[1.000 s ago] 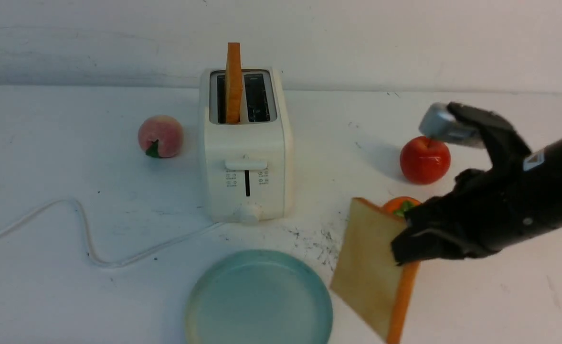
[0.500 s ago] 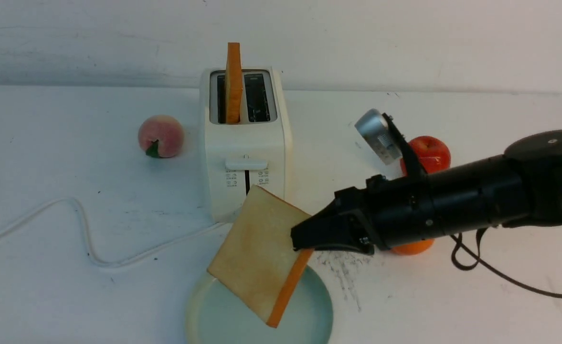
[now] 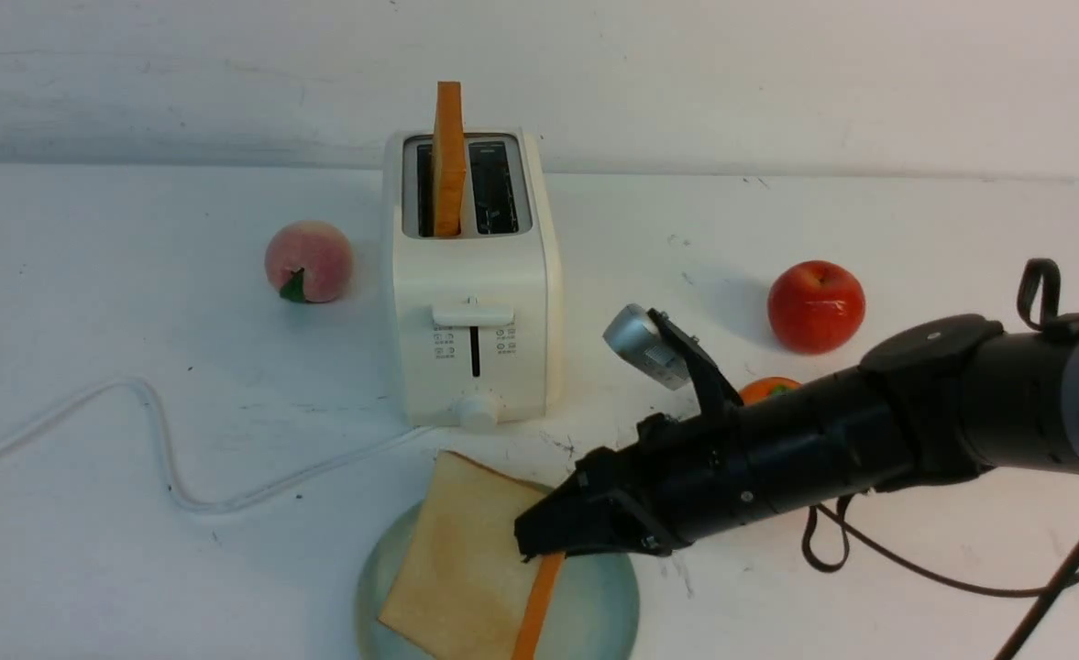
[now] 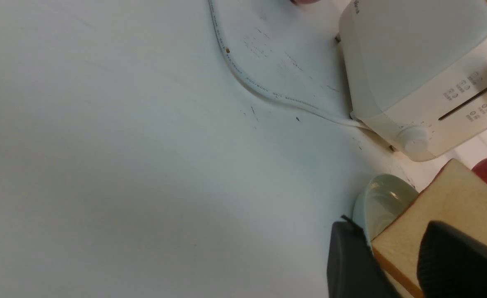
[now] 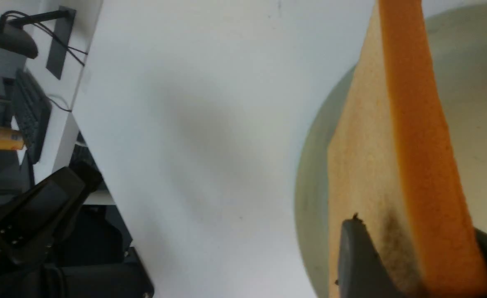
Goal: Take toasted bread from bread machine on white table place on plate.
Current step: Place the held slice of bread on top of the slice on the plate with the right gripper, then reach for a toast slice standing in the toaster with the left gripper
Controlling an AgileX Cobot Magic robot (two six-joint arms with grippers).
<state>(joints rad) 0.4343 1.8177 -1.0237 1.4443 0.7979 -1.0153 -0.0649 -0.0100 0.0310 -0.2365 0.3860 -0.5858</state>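
One slice of toasted bread (image 3: 466,559) lies tilted on the pale teal plate (image 3: 594,614) at the front of the white table (image 3: 136,550). Its far corner pokes over the rim. My right gripper (image 3: 530,541) straddles the slice's orange crust edge (image 5: 417,124). The jaws stand open, with a shadowed gap beside one finger (image 5: 359,256). A second slice (image 3: 448,156) stands upright in the left slot of the bread machine (image 3: 470,302). My left gripper (image 4: 388,225) is open and empty, well to the left of the plate (image 4: 382,198); the front view does not show it.
A peach (image 3: 308,261) sits left of the toaster and a red apple (image 3: 816,305) right of it. An orange fruit (image 3: 764,390) is half hidden behind my right arm. The toaster's white cord (image 3: 163,458) snakes across the table's left front.
My right arm swung left from beside the plate, carrying the slice, and lowered it onto the plate. Its jaws have widened around the slice. The left gripper is unchanged.
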